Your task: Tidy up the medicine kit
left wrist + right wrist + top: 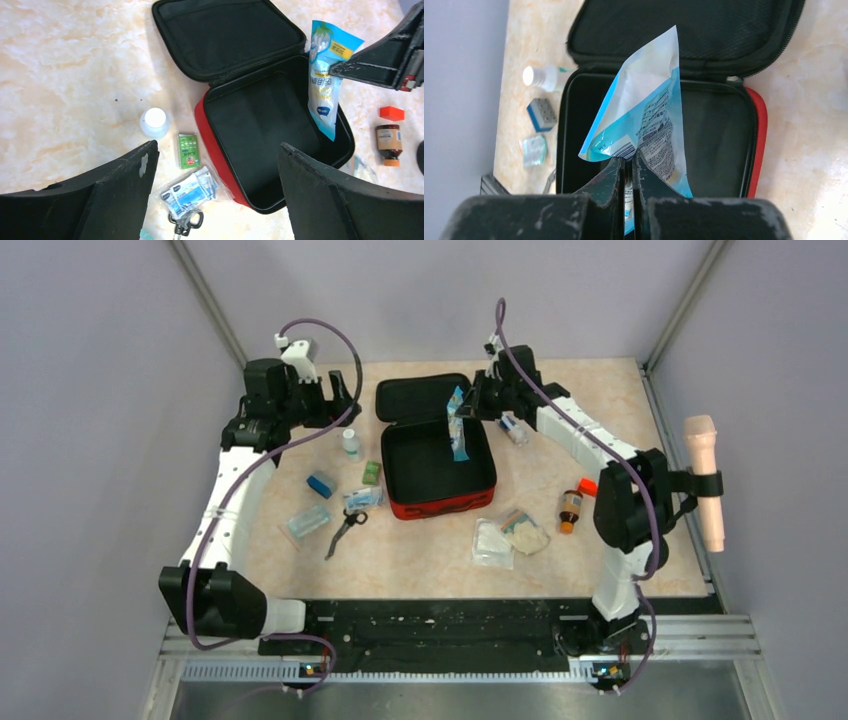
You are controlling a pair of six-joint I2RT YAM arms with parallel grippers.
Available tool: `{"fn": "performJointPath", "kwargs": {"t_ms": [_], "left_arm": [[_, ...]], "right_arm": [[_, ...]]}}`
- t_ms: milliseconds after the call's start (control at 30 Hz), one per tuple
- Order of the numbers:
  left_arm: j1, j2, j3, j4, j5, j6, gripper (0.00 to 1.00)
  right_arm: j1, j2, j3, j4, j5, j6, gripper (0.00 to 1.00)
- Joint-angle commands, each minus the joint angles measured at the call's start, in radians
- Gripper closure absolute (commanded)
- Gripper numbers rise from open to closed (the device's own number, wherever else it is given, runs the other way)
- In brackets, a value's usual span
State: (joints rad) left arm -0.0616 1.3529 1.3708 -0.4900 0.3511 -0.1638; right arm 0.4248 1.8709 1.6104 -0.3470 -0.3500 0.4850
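The medicine kit lies open in the middle of the bench. Its lid is folded flat toward the far side and its red-walled tray, lined in black, faces up.

The right arm rises from its base at the near right corner and bends at a raised elbow. Its forearm runs diagonally back and left to the kit's far right corner. The right gripper is pinched tight on the side edge of a blue-and-white pouch. The pouch hangs upright over the tray, with its lower end inside the tray's outline. The pictures do not show whether it touches the lining. In the right wrist view the two fingers press together with the pouch between them.

The left arm stretches from the near left corner along the bench's left side. Its wrist is bent so that the left gripper points right, toward the lid. The jaws are spread wide and hold nothing, hovering above the bench.

Left of the kit lie a white bottle, a green box, a blue box, sachets and scissors. To the right, a brown bottle lies beside an orange-red cap.
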Motion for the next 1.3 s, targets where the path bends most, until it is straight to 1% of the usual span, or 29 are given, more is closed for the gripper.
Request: {"fn": "performJointPath", "kwargs": {"t_ms": [0,67,133,267,400,567,700,900,1100,1267], "left_arm": [[0.001,-0.058,0.023,0.0,-0.067,0.057,0.07],[0.007,-0.054,0.027,-0.01,-0.085,0.064,0.06],[0.012,-0.044,0.044,-0.023,-0.105,0.067,0.06],[0.016,-0.047,0.051,-0.029,-0.114,0.089,0.05],[0.017,-0.052,0.051,-0.044,-0.126,0.097,0.05],[0.017,-0.05,0.056,-0.046,-0.119,0.091,0.05],[0.017,-0.04,0.069,-0.049,-0.114,0.092,0.05],[0.017,-0.034,0.064,-0.054,-0.098,0.088,0.06],[0.017,-0.039,0.048,-0.046,-0.088,0.074,0.05],[0.017,-0.049,0.037,-0.04,-0.089,0.071,0.06]], "right_arm": [[0.046,0.069,0.1,-0.022,0.114,0.115,1.0],[0.077,0.109,0.132,-0.066,0.157,0.115,1.0],[0.099,0.139,0.174,-0.134,0.259,0.118,1.0],[0.128,0.177,0.222,-0.222,0.41,0.147,1.0],[0.14,0.184,0.228,-0.283,0.491,0.175,1.0],[0.14,0.185,0.21,-0.314,0.525,0.198,1.0],[0.14,0.188,0.192,-0.323,0.523,0.204,1.0],[0.14,0.193,0.155,-0.292,0.515,0.183,1.0],[0.141,0.207,0.108,-0.245,0.568,0.146,1.0],[0.144,0.219,0.105,-0.224,0.591,0.115,1.0]]}}
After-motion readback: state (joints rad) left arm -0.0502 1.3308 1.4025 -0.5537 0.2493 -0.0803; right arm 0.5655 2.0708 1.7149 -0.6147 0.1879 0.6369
